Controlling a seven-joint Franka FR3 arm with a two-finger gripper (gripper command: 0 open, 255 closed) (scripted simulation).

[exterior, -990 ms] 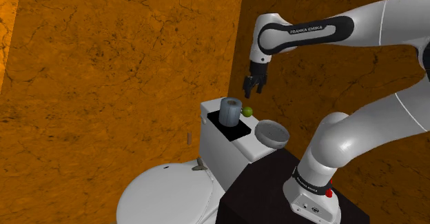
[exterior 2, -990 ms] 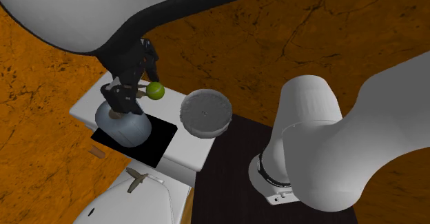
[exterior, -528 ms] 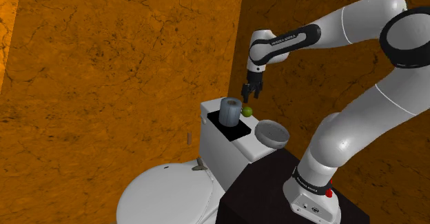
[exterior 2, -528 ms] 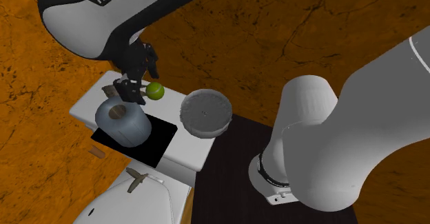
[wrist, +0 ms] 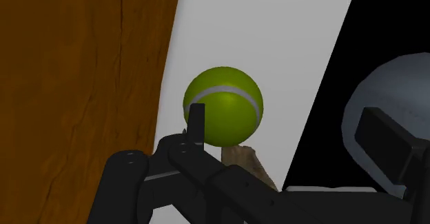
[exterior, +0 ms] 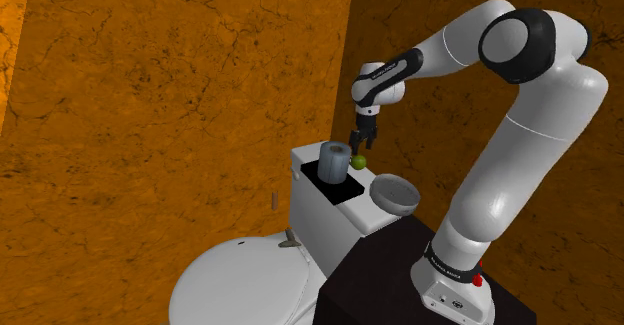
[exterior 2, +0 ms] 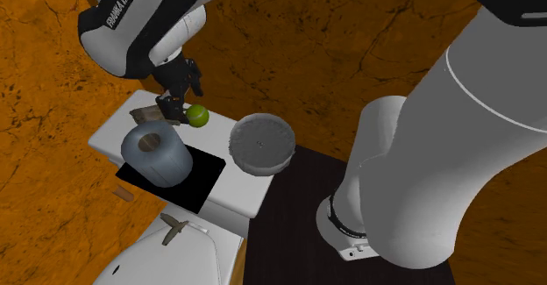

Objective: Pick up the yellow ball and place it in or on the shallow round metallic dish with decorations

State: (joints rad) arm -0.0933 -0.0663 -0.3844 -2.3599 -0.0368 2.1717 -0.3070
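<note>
Jaws spread above yellow-green ball (wrist: 231, 111)

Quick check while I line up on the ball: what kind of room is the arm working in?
Most likely a bathroom: a white toilet with its lid down, the white tank behind it serving as the work surface, and a grey toilet-paper roll standing on end on top of the tank.
</note>
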